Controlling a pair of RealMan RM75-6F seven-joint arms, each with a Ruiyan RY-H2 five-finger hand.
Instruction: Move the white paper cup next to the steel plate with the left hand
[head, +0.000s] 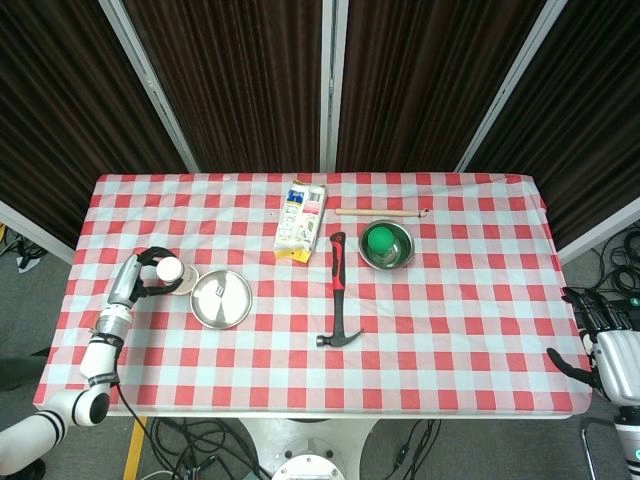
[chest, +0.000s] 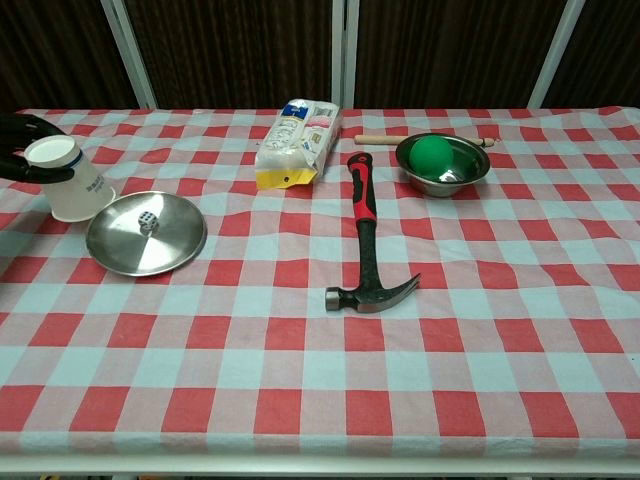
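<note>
The white paper cup (head: 168, 270) with a blue band stands at the table's left side, tilted in the chest view (chest: 72, 181), its mouth down by the rim of the steel plate (head: 221, 298). My left hand (head: 141, 274) grips the cup from the left, with dark fingers (chest: 22, 150) wrapped around its upper part. The round steel plate (chest: 146, 233) lies flat just right of the cup. My right hand (head: 603, 340) hangs off the table's right edge, fingers apart and holding nothing.
A red-handled hammer (head: 337, 291) lies mid-table. Behind it are a snack bag (head: 301, 218), a steel bowl with a green ball (head: 385, 244) and a wooden stick (head: 380, 211). The checked cloth's left edge (head: 75, 290) is close to my left hand.
</note>
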